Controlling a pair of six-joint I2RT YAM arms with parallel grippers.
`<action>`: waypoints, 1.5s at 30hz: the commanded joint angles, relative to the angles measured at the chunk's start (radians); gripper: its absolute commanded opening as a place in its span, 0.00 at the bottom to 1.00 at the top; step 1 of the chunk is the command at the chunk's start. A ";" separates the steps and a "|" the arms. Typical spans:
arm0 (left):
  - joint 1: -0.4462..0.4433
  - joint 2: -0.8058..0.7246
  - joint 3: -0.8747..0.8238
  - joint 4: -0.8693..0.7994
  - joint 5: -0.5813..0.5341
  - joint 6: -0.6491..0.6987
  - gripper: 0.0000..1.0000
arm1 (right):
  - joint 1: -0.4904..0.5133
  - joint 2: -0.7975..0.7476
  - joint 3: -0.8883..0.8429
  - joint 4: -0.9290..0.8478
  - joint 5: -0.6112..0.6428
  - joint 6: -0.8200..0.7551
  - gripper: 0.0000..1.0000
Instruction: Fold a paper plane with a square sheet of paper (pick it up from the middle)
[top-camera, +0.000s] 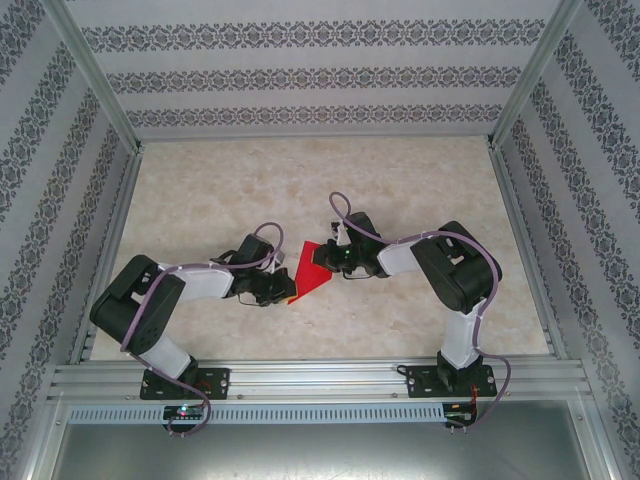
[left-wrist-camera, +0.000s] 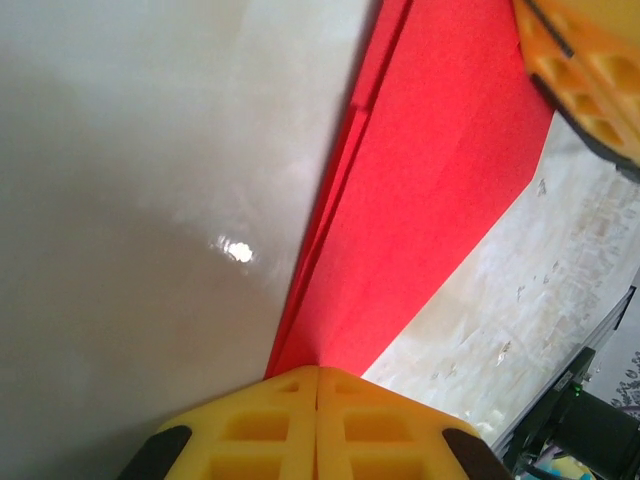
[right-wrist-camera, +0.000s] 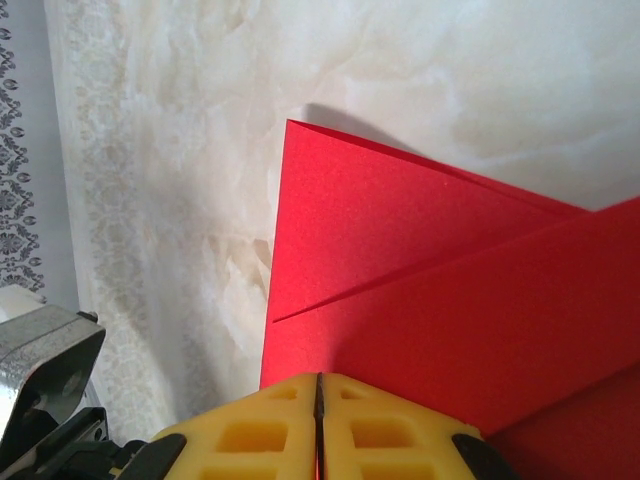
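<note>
The square sheet of paper (top-camera: 312, 265), bright red, lies on the marble-look table between the two arms, folded into overlapping flaps. In the right wrist view the paper (right-wrist-camera: 400, 260) shows a diagonal flap edge over a lower layer. My right gripper (right-wrist-camera: 318, 378) is shut, its tips on the paper near its left edge. In the left wrist view the paper (left-wrist-camera: 430, 200) narrows toward my shut left gripper (left-wrist-camera: 318, 372), with stacked layer edges along its left side. Whether those tips pinch it or press on it I cannot tell. From above, the left gripper (top-camera: 288, 293) is at the paper's near-left corner and the right gripper (top-camera: 335, 258) at its right side.
A yellow finger of the right gripper (left-wrist-camera: 590, 70) shows at the top right of the left wrist view. Patterned walls and aluminium rails (top-camera: 300, 375) frame the table (top-camera: 400, 180). Both arms bend inward toward the middle.
</note>
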 joint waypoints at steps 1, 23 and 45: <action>0.010 0.003 -0.064 -0.176 -0.028 -0.006 0.10 | -0.015 0.068 -0.029 -0.127 0.091 -0.023 0.09; 0.011 -0.160 -0.033 -0.476 -0.235 0.065 0.09 | -0.021 0.059 -0.034 -0.136 0.096 -0.029 0.10; 0.002 0.073 0.280 -0.311 0.001 0.167 0.16 | -0.001 0.058 -0.014 -0.127 0.096 -0.007 0.11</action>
